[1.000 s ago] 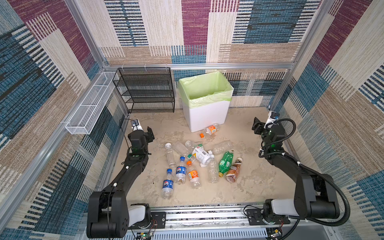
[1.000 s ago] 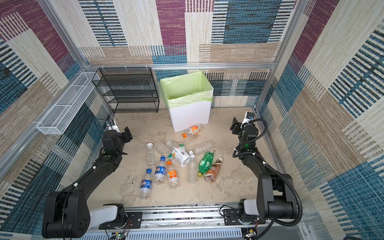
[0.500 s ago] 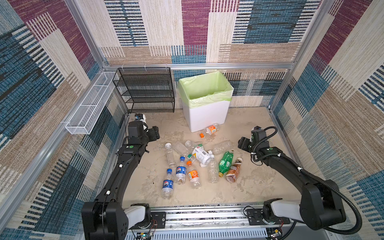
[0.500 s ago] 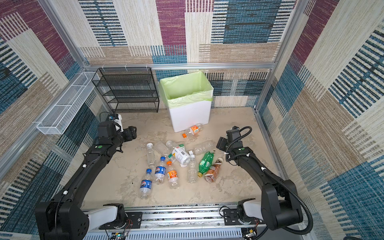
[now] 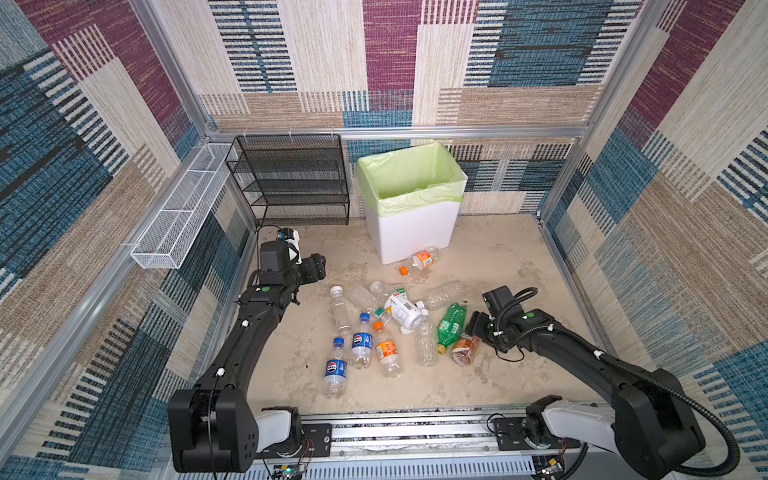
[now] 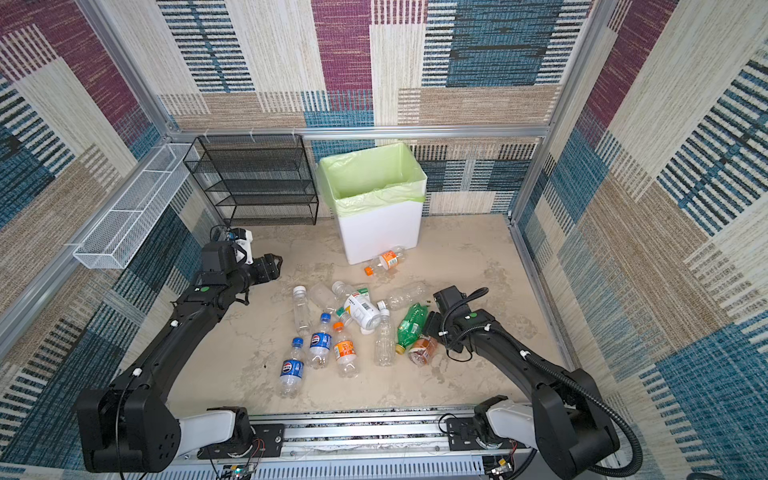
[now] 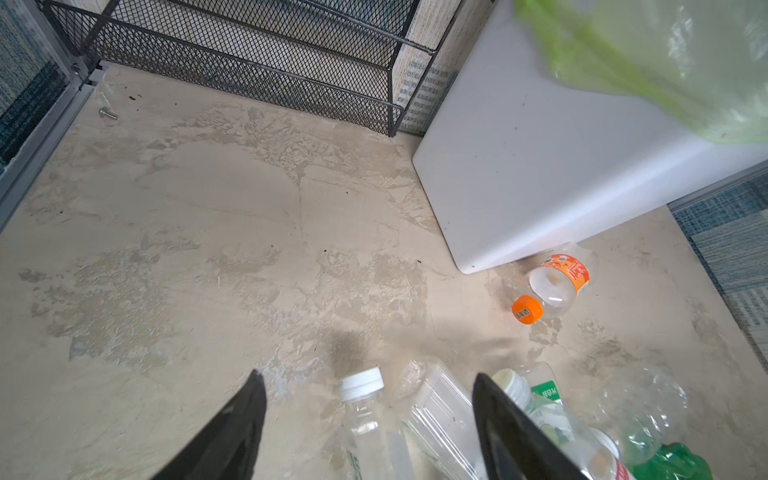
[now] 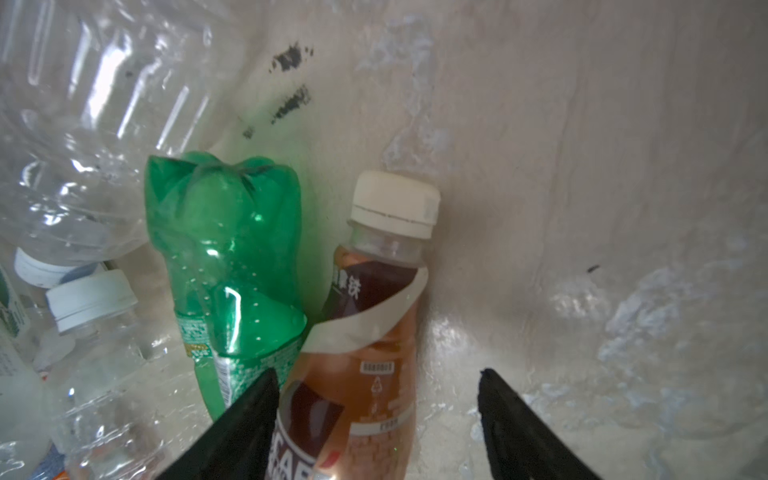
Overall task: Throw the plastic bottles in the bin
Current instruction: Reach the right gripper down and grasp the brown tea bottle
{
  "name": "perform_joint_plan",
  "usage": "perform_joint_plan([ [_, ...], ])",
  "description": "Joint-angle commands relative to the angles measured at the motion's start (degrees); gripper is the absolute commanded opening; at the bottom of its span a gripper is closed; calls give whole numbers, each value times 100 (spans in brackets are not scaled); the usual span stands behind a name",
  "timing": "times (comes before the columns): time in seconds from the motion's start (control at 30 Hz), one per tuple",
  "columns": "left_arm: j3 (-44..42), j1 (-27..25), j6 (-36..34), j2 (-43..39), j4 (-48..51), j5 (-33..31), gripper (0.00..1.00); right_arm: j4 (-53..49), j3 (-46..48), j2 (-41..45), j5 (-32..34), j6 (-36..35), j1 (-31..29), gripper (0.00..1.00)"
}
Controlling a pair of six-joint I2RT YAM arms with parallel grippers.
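Several plastic bottles [image 5: 386, 324] [image 6: 345, 328] lie in a heap mid-floor in both top views. One with an orange label [image 5: 420, 261] [image 7: 557, 286] rests against the white bin [image 5: 409, 232] [image 6: 378, 232] with its green liner. My right gripper [image 5: 473, 326] [image 6: 428, 325] [image 8: 378, 372] is open and low over the brown bottle [image 8: 374, 324], its fingers straddling the body. One finger sits between that bottle and the green bottle [image 8: 224, 241]. My left gripper [image 5: 318, 266] [image 6: 272, 266] [image 7: 366, 374] is open, empty, and pointed at a clear white-capped bottle [image 7: 365, 419].
A black wire-mesh rack [image 5: 291, 178] [image 7: 257, 54] stands left of the bin at the back wall. A white wire basket [image 5: 178, 216] hangs on the left wall. A loose screw [image 7: 109, 113] lies near the rack's corner. Patterned walls close in the back and both sides.
The right arm swung from the right wall down and left to the brown bottle. The left arm shifted only slightly to the right. Both grippers stayed open.
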State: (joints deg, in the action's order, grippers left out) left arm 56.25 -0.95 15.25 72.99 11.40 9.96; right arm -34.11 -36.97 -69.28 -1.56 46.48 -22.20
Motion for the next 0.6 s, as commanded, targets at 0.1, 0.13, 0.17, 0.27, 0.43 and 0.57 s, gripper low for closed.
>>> perform_joint_plan([
  [0.1,89,42,146,84,-41,270,79,381,265,-17,-238,449,-74,73],
  [0.13,81,50,145,67,-41,246,79,497,332,-33,-279,491,-74,71],
  [0.17,75,51,145,53,-41,235,79,584,383,-63,-334,528,-74,70],
  [0.27,63,52,137,22,-42,249,79,760,420,-217,-367,546,-74,65],
  [0.43,70,60,110,23,-23,241,78,897,378,-337,-293,529,-74,55],
  [0.57,62,60,101,31,-24,246,78,941,293,-367,-215,479,-74,48],
])
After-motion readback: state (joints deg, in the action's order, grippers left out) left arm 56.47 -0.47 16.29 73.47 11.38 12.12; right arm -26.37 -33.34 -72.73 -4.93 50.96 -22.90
